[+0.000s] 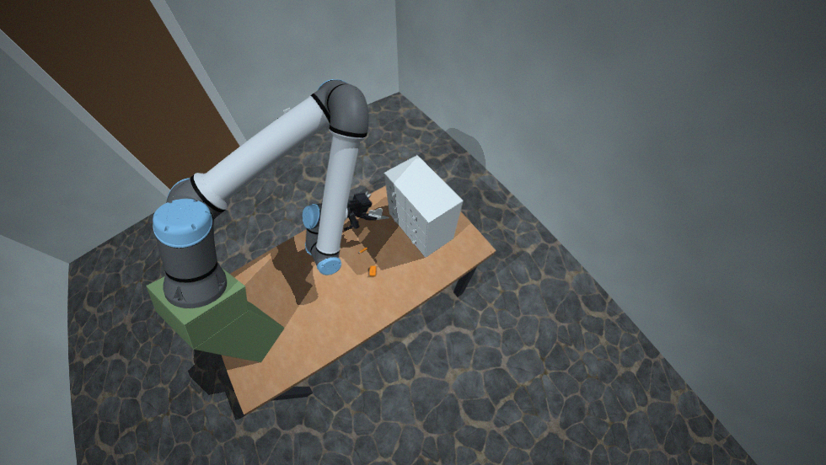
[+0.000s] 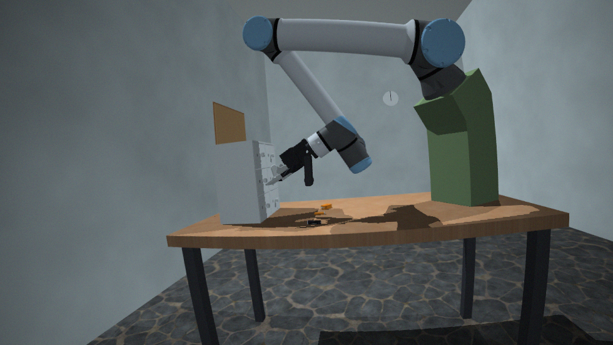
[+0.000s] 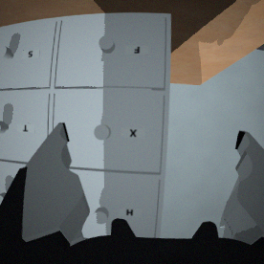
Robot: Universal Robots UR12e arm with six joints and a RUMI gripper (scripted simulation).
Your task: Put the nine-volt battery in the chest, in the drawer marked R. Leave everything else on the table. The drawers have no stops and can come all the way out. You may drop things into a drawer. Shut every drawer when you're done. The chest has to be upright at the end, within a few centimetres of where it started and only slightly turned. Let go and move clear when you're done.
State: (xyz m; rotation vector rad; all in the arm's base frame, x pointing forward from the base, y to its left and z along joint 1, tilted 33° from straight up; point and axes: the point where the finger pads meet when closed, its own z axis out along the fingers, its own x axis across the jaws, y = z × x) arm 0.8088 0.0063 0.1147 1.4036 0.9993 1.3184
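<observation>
The white chest (image 1: 431,189) (image 2: 236,182) stands upright at the table's far end. Its visible drawers look flush. In the wrist view the labels appear upside down: drawer F (image 3: 78,67), drawer X (image 3: 77,148), drawer H (image 3: 139,191), drawer S (image 3: 35,72) and drawer T (image 3: 31,117). I cannot make out the R label. My gripper (image 1: 381,214) (image 2: 271,175) (image 3: 152,127) is open and empty, tilted down close before the chest front. A small dark object (image 2: 314,222) and an orange block (image 1: 372,270) (image 2: 326,206) lie on the table; which is the battery is too small to tell.
A thin orange item (image 1: 362,250) (image 2: 319,213) lies between the block and the dark object. The wooden table (image 1: 346,323) (image 2: 506,216) carries everything. The green robot base (image 1: 231,328) (image 2: 450,171) stands at the end opposite the chest.
</observation>
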